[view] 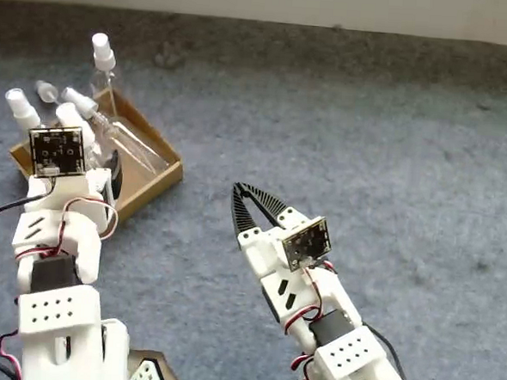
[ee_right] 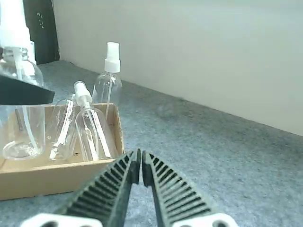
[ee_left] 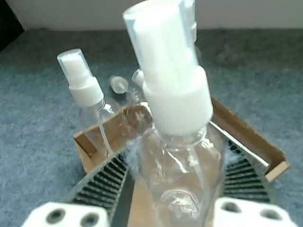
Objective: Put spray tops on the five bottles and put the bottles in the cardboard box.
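my left end effector point(ee_left: 173, 189) is pinching a clear plastic bottle with a white spray top point(ee_left: 173, 109), upright inside the shallow brown cardboard box point(view: 155, 184), beside other capped bottles point(ee_right: 92, 130) lying there. my right end effector point(ee_right: 140, 163) is pressed together with nothing in it, low over the grey carpeted surface point(view: 367, 162), apart from the box.

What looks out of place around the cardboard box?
One spray-topped bottle stands upright at the back of the cardboard box, inside it, while others lie inside. The spray top of one leaning bottle sticks out over the box's edge.
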Robot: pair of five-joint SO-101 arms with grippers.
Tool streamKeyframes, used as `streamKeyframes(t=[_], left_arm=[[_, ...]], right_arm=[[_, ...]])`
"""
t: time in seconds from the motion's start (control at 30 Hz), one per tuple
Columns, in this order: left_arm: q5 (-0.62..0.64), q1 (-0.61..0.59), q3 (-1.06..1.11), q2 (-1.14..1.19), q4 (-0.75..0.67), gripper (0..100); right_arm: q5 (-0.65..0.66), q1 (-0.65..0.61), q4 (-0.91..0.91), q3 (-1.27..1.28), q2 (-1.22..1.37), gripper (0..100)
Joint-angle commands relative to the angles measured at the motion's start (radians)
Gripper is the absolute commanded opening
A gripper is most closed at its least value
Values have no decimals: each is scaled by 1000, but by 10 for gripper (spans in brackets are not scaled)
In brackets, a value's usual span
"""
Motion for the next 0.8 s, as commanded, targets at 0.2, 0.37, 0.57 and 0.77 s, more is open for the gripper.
streamKeyframes(t=[0.2, 0.37, 0.57, 0.77], left_arm=[[-14, -130, 219, 41, -413, 133], [-14, -136, 323, 44, -542, 133], [-11, -133, 443, 48, -721, 133], [-9, -133, 438, 50, -723, 133]], right_arm=[[0, 18, -16, 116, -1, 5], [0, 16, -16, 116, -1, 5], [0, 15, -16, 116, -1, 5], [0, 15, -16, 116, -1, 5]])
